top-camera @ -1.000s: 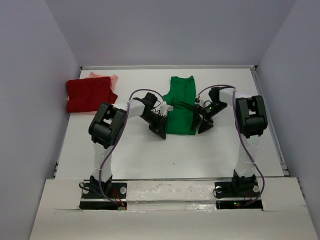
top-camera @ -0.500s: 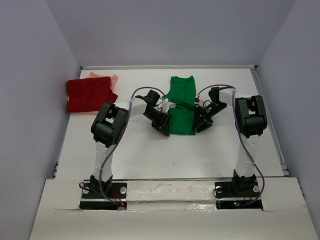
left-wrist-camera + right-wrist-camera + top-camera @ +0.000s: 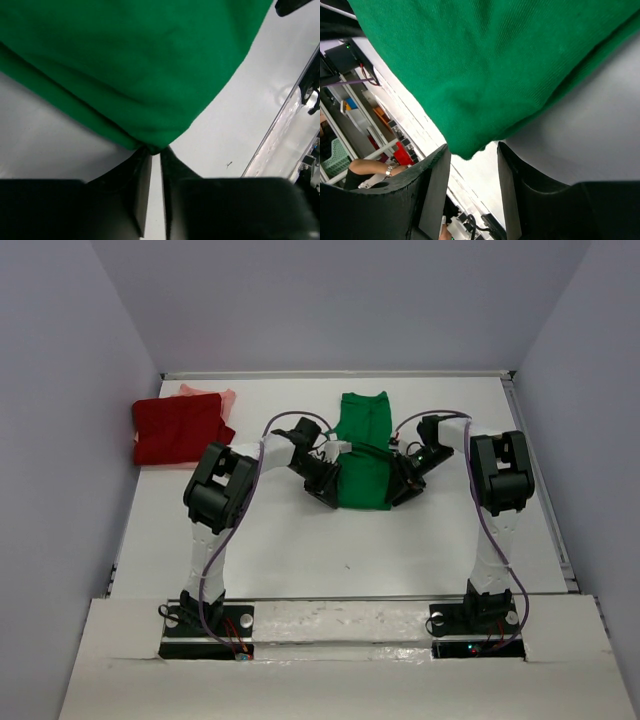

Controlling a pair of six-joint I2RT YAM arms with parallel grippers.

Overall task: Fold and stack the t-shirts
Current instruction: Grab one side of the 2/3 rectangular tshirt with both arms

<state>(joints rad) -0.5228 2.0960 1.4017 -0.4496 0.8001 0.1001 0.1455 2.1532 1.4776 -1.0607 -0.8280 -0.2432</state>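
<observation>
Green t-shirt (image 3: pixel 362 452) lies flat, well right of the dark red t-shirt (image 3: pixel 178 430). Left gripper (image 3: pixel 155 150) pinches its near-left corner, jaws narrow. Right gripper (image 3: pixel 472 154) straddles the near-right corner, jaws apart. Cloth looks soft and limp, so you should hold both corners and lift evenly.

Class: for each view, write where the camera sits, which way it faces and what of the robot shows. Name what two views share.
Top external: above and behind the robot, facing down at the table; left arm and right arm show.
Left wrist: on the left arm, looking along the left gripper at a corner of the green t-shirt; its fingers show.
Right wrist: on the right arm, looking past the right gripper at another corner; its fingers show.
Shared: the green t-shirt, in all three.
</observation>
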